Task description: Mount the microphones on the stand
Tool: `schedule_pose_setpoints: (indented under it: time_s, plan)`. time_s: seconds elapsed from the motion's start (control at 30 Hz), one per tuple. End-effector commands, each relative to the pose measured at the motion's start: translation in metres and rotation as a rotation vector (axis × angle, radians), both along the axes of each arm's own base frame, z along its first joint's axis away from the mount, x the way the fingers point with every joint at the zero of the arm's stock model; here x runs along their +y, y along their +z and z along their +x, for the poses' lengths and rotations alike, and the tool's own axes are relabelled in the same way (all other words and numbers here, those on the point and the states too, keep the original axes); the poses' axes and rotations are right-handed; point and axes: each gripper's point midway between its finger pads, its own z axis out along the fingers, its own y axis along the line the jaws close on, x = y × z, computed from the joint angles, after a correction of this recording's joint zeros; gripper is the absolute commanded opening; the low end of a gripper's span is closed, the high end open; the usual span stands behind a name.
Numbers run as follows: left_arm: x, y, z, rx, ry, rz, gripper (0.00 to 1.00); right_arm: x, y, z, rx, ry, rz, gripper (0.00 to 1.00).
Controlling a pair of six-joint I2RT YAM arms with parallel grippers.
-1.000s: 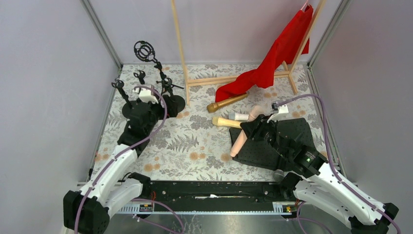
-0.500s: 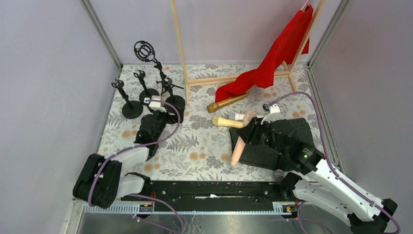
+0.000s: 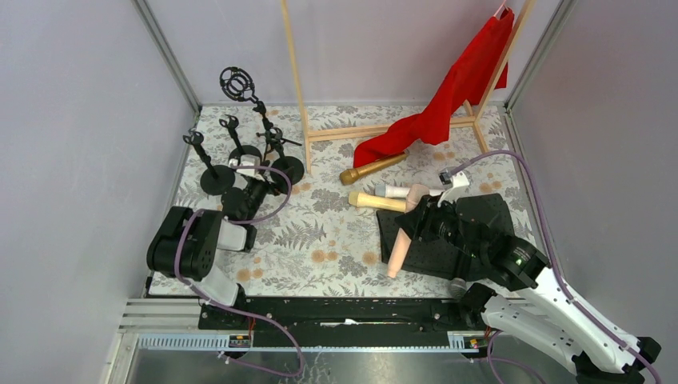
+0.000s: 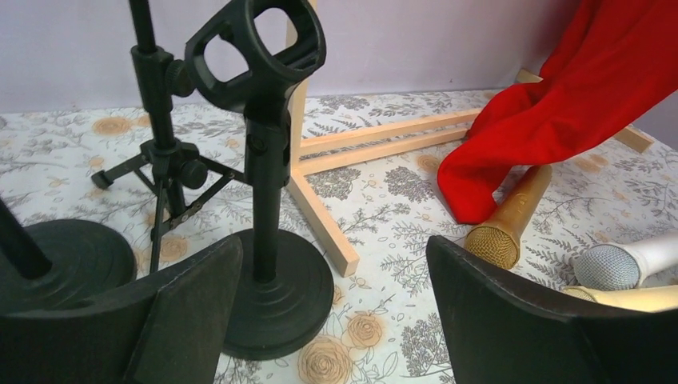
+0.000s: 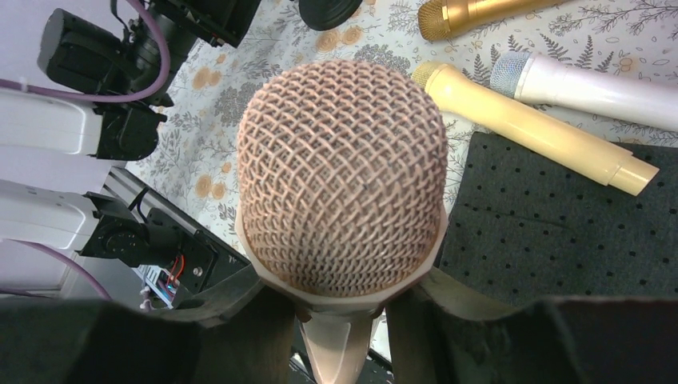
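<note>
Now pink microphone [image 5: 342, 176] pinched in right claw [image 3: 422, 222]
It tilts over the black pad [image 5: 560, 240]; left claw [image 4: 336, 272] spread beside a stand [image 4: 264, 160]; gold microphone [image 3: 372, 169], yellow microphone [image 3: 376, 201], white microphone [image 3: 396, 191] lie on the bench [image 3: 320, 232]

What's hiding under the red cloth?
The gold microphone pokes its tail end under the red cloth, while its head sticks out. The bottom bar of the wooden rack runs beneath it too. Anything else under the folds is covered.

A: The pink microphone [image 5: 342, 172] head?
B: Rough woven wire mesh. The gold microphone [image 4: 512, 212] looks glossy metallic
A: And the stand [image 4: 268, 184]?
B: Matt black plastic; the rack [image 4: 376, 140] bare wood, the red cloth [image 4: 560, 104] matt
</note>
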Motion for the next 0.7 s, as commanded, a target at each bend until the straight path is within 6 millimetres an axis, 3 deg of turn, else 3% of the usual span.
schedule_pose_setpoints:
  time_s: [0.0, 0.13, 0.33, 0.67]
  plan:
    - [-0.011, 0.045, 0.008, -0.203, -0.095, -0.006, 0.85, -0.004, 0.028, 0.001, -0.055, -0.006, 0.020, 0.00]
    - [-0.014, 0.040, 0.024, -0.207, -0.147, 0.013, 0.74, -0.006, 0.029, 0.000, -0.052, -0.013, 0.022, 0.00]
    - [-0.006, 0.044, 0.042, -0.233, -0.126, 0.033, 0.73, -0.005, 0.033, 0.000, -0.054, -0.013, 0.037, 0.00]
    - [-0.009, 0.039, 0.063, -0.243, -0.180, 0.048, 0.68, -0.006, 0.033, -0.002, -0.049, -0.012, 0.029, 0.00]
